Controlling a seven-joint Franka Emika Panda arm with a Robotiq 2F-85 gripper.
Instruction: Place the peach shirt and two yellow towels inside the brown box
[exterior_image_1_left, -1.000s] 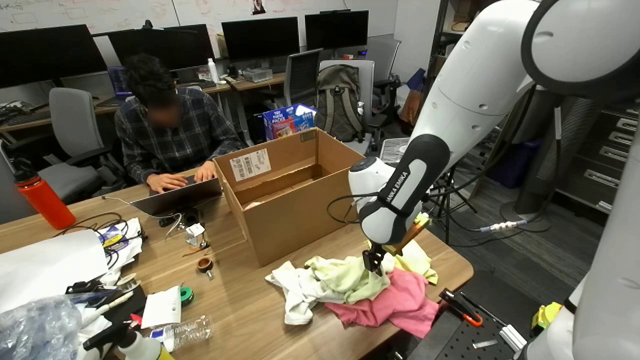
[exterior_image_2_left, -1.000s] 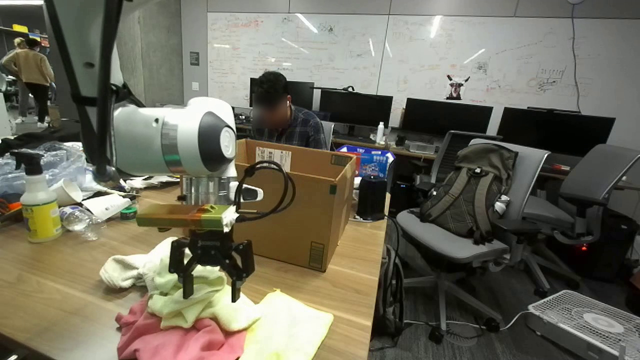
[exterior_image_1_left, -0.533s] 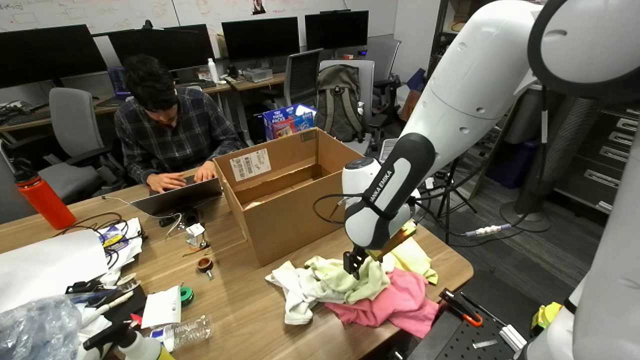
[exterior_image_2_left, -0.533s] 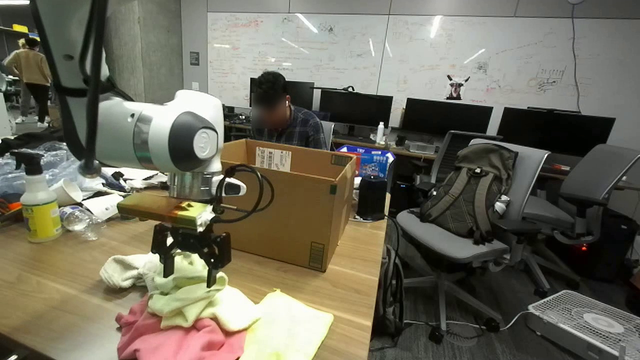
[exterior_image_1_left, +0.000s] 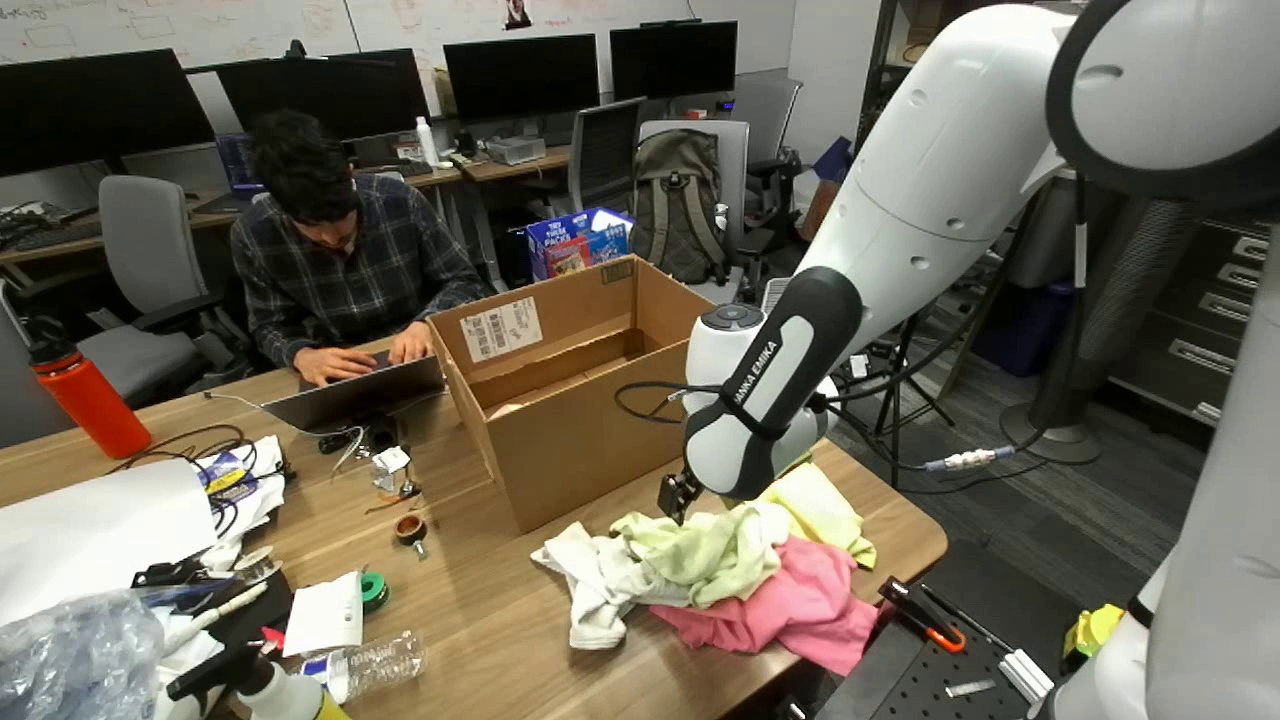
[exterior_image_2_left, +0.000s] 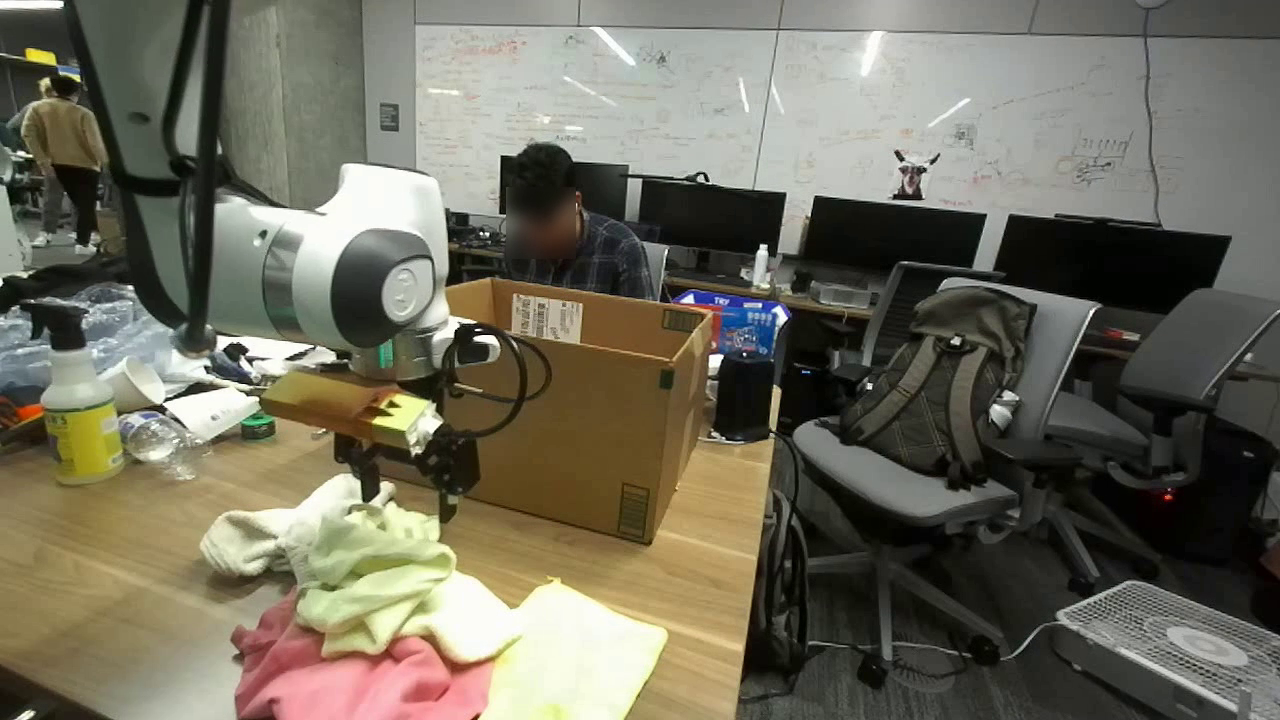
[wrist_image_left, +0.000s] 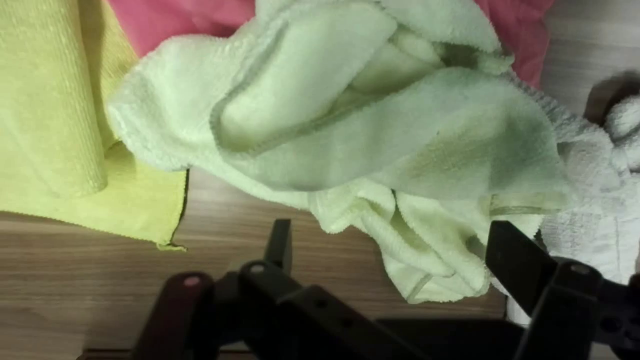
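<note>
The pincer (wrist_image_left: 390, 239) stands wide and holds nothing, near the edge of the pale yellow towel (wrist_image_left: 340, 155), which lies partly on the pink cloth (exterior_image_1_left: 800, 605), outside the brown box (exterior_image_1_left: 590, 440). Because this towel overlaps the whitish cloth (wrist_image_left: 590, 220), closing could, I believe, catch both.

Both exterior views face the far whiteboard (exterior_image_2_left: 840, 120), sharing the brown box (exterior_image_1_left: 590, 445). The wrist view looks down, close.

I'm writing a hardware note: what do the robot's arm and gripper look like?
The arm is white, with rounded housings, dark trim and "EMIKA" lettering. The gripper is black, with two jointed fingers; above it are looped black cables and a yellow-green and amber block.
</note>
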